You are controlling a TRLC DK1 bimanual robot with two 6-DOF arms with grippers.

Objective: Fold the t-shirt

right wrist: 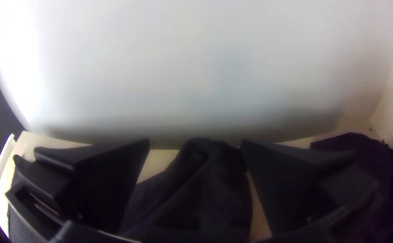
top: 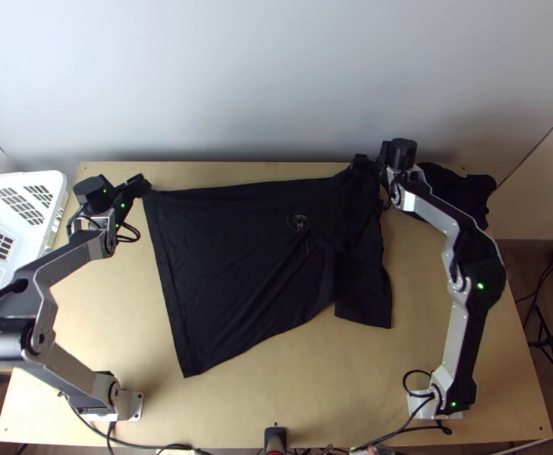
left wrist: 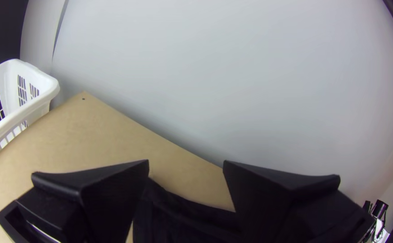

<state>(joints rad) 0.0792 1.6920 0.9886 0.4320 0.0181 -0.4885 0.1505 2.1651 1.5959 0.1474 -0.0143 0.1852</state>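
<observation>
The black t-shirt (top: 238, 258) lies mostly spread on the table, its far edge running between the two grippers, with creases at its right part and a sleeve toward the lower right. At its far left corner is my left gripper (top: 141, 184); in the left wrist view the left gripper (left wrist: 186, 164) stands open with shirt fabric (left wrist: 182, 216) low between its fingers. My right gripper (top: 367, 161) is at the far right part of the shirt. Seen from its wrist, the right gripper (right wrist: 195, 146) is open, a bunched piece of shirt (right wrist: 205, 180) between its fingers.
A white basket (top: 29, 182) stands at the table's left edge. Another dark cloth (top: 458, 189) lies bunched at the far right, beside the right arm. The wall rises behind the table's far edge. Bare wood (top: 306, 387) shows in front of the shirt.
</observation>
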